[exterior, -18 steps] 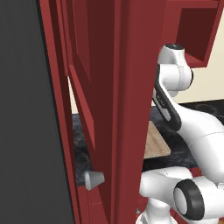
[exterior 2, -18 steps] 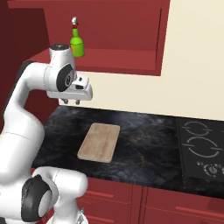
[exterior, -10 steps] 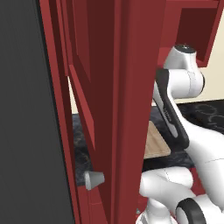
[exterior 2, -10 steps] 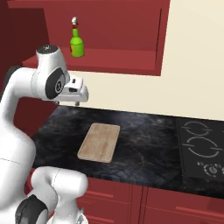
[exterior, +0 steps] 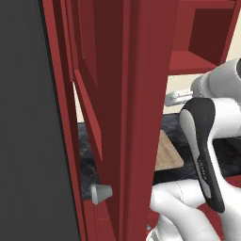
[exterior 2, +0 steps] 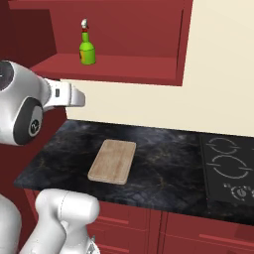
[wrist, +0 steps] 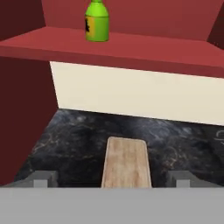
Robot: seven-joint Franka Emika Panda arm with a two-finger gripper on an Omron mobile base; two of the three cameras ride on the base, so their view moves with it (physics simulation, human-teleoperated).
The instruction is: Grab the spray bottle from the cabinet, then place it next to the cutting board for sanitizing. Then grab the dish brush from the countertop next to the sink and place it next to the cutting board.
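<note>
The spray bottle (exterior 2: 87,48), yellow-green with a reddish head, stands upright on the shelf of the open cabinet (exterior 2: 114,67); in the hand view the spray bottle (wrist: 97,24) sits at the top, left of centre. The cutting board (exterior 2: 112,160) lies flat on the black countertop (exterior 2: 163,168) below the shelf. My gripper (wrist: 111,180) is open and holds nothing, its fingertips (wrist: 40,180) set wide apart. It hovers level, below the shelf and above the counter's left part, short of the bottle. The white hand (exterior 2: 68,95) points right. The dish brush and the sink are out of view.
The open dark red cabinet door (exterior: 117,117) with its grey knob (exterior: 101,193) stands close on the left, beside my arm. A cooktop (exterior 2: 228,168) is set in the counter at the right. A cream wall (wrist: 131,94) backs the counter under the shelf.
My arm has swung left in the right base view and its upper links now stand closer to the cameras. The hand has drawn slightly left and its jaws have widened.
</note>
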